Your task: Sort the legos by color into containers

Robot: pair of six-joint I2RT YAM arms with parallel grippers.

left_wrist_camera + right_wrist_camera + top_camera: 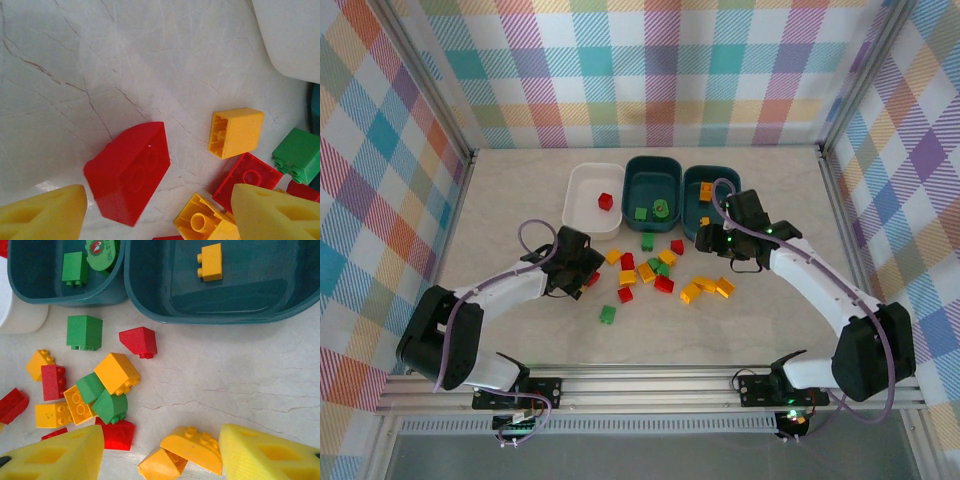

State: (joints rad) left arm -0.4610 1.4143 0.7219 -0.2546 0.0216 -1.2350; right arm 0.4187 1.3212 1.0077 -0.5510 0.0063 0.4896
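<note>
Red sloped brick (129, 172) lies between parted fingers of my left gripper (157, 200), contact I can't judge; right gripper (161, 435) gapes empty over two orange bricks (182, 452), cropped below.

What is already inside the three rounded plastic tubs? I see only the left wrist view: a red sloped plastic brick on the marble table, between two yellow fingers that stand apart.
Observer: The white rounded plastic tub holds one small red plastic brick.
Operator: And the dark teal tub next to it?
Observer: That middle dark teal plastic tub holds a green plastic brick and a green round piece.
Operator: And the last tub?
Observer: The far-right dark teal plastic tub holds two yellow-orange plastic bricks.
</note>
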